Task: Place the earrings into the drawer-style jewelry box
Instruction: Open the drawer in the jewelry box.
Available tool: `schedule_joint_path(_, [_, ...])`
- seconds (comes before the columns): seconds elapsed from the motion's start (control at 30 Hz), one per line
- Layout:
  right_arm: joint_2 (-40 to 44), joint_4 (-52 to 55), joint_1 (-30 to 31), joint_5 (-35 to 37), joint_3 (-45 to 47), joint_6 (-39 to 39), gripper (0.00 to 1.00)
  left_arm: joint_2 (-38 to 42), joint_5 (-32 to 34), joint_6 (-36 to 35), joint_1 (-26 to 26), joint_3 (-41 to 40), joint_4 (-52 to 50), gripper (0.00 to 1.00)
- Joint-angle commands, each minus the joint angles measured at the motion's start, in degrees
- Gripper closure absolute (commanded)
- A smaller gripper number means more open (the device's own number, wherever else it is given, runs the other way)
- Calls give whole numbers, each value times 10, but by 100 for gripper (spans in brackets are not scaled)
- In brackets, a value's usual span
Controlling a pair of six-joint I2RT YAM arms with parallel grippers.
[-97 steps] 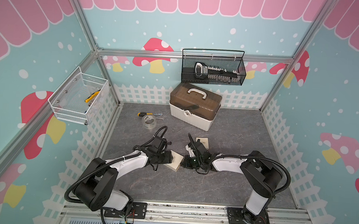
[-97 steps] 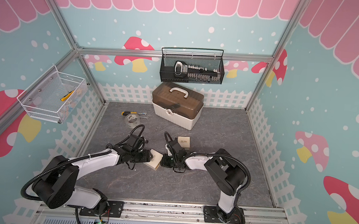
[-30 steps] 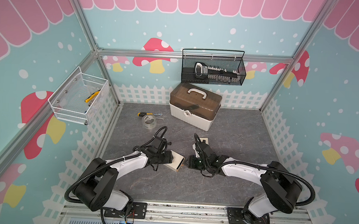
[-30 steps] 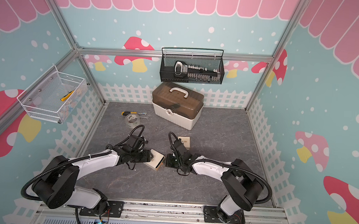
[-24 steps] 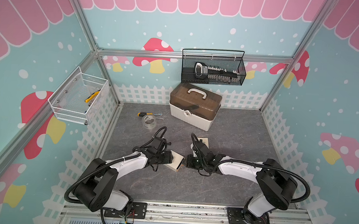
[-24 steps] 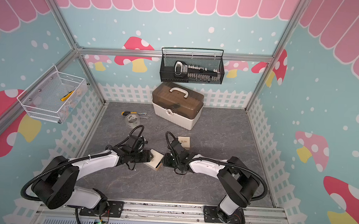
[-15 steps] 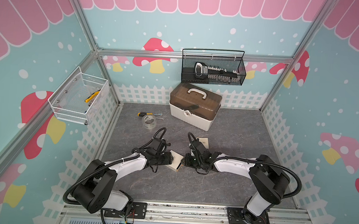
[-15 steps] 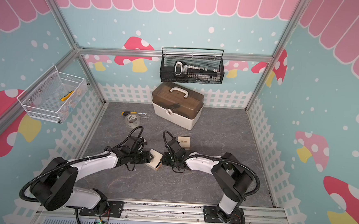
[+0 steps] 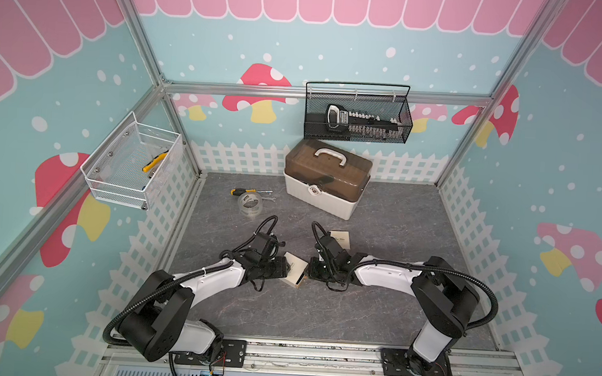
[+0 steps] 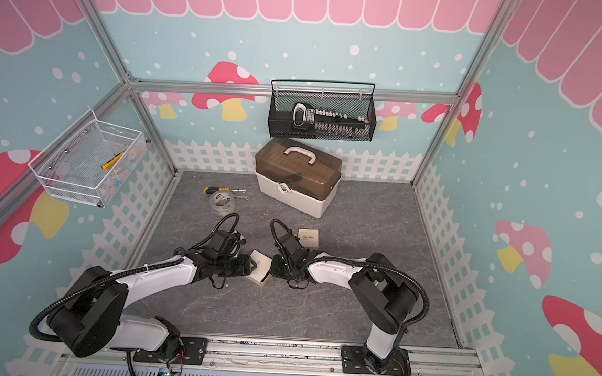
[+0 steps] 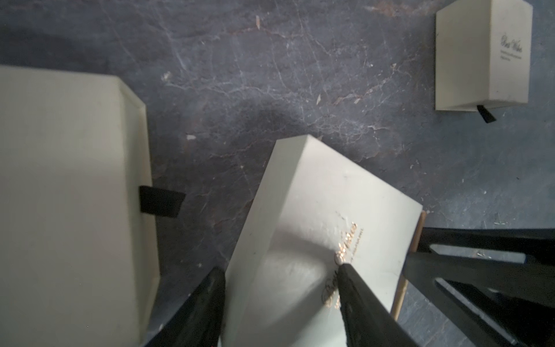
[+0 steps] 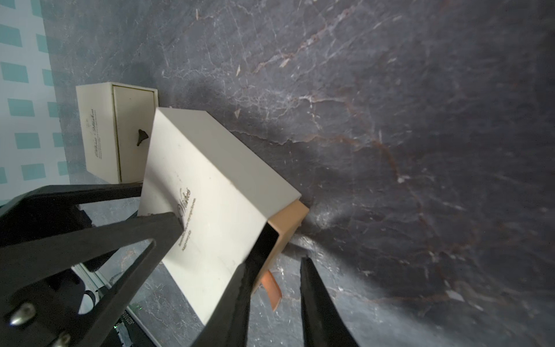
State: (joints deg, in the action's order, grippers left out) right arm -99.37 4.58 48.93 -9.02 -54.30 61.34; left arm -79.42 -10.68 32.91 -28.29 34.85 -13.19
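The drawer-style jewelry box (image 9: 296,272) (image 10: 261,270) is a cream sleeve with gold lettering, tilted off the table's front middle. My left gripper (image 9: 285,266) (image 11: 279,269) is shut on it, one finger on the lettered top and one against its side. A tan drawer (image 12: 288,228) sticks a little way out of the sleeve's far end. My right gripper (image 9: 310,269) (image 12: 276,300) is open at that end. Its fingers straddle the drawer's orange pull tab (image 12: 271,288) without pinching it. The earrings are out of view.
A second cream box (image 9: 339,238) (image 11: 480,57) lies just behind the right wrist. A third cream box (image 11: 60,195) (image 12: 117,132) sits under the left arm. Further back are a toolbox (image 9: 326,183), a tape roll (image 9: 250,204) and a screwdriver (image 9: 247,191). Wire baskets (image 9: 357,113) (image 9: 132,164) hang on the walls.
My right gripper has moved left, back to the box's drawer end, opening a little round the tab. The left gripper has tightened on the box, which has turned slightly.
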Motion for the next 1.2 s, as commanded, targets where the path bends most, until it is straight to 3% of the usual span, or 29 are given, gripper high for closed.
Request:
schedule_joint_path(0.0, [-12,54,5,30,-17,-4,76,6,-2,12,-6,-25,-42,41])
schedule_joint_path(0.37, [-69,224,10,69,-130,-89,83,56,0,39,-29,-46,-55,41])
schedule_joint_path(0.83, [-124,276,28,54,-204,-114,81,54,14,30,-31,-43,-54,41])
schedule_joint_path(1.17, [-103,329,30,122,-194,-119,85,35,75,47,-31,-34,-88,41])
